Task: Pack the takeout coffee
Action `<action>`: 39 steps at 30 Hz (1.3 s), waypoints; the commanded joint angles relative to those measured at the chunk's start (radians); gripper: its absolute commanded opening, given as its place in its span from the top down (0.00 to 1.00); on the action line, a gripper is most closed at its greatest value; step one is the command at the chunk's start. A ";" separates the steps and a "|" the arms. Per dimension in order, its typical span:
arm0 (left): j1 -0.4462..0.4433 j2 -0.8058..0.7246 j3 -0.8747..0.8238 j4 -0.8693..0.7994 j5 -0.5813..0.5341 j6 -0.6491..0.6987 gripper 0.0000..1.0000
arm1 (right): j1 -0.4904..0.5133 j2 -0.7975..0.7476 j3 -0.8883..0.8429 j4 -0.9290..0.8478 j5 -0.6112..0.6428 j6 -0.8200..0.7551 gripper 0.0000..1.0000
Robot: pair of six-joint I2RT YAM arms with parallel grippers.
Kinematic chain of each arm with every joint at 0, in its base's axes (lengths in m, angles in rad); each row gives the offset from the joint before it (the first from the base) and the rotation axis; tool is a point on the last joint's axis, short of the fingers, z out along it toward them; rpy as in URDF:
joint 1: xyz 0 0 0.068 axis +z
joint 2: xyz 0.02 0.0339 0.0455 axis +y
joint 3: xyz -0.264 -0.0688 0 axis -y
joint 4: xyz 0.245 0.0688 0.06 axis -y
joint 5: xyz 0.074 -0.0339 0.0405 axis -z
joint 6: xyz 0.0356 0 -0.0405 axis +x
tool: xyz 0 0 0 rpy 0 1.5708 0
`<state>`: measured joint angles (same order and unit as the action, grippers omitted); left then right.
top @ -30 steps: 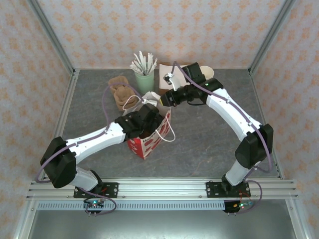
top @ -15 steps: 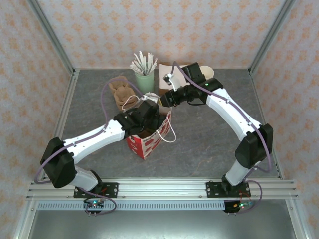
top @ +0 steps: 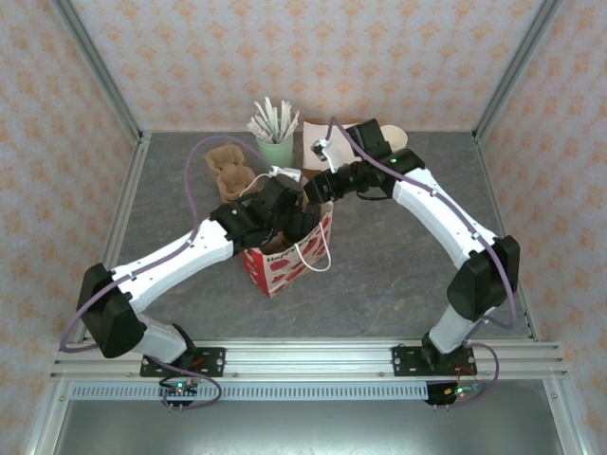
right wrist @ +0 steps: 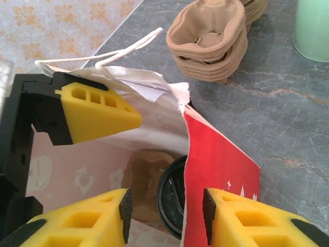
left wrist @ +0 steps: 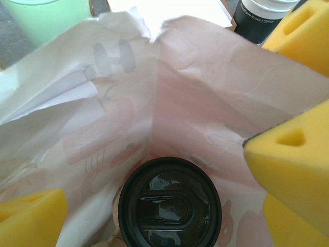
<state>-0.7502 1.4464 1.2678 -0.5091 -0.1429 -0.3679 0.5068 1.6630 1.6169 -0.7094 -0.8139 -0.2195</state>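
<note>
Left hand (left wrist: 154,175): spread wide inside the mouth of the red-and-white paper bag (left wrist: 200,87), yellow foam fingers (left wrist: 290,180) on either side, gripping nothing. Takeout coffee (left wrist: 169,208) stands upright in a pulp cup carrier inside the bag directly beneath it, black lid up, clear of both fingers.

Right hand (right wrist: 165,208): about half open, straddling the bag's red side wall at the rim. The paper runs close by one pad with a gap on the other side, so no pinch that I can make out.

Left wrist camera: straight down on the full lid, with a dark cup printed "COFFEE" (left wrist: 262,20) beyond the bag.

Right wrist camera: a slice of the lid past the red wall, the left hand's finger above the opening, and a stack of pulp cup carriers (right wrist: 213,38) on the grey worktop (right wrist: 288,118).

From overhead: both arms meet over the bag mid-worktop, with a mint-green cup of white sticks (top: 276,150) behind it.
</note>
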 commanded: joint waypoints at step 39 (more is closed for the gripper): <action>0.326 0.130 0.656 -0.742 0.435 0.214 0.12 | 0.001 -0.162 0.141 -0.086 0.229 0.350 0.40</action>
<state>-0.4255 1.5860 1.9759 -1.2079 0.2298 -0.1875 0.5037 1.5173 1.7634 -0.8078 -0.6155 0.1242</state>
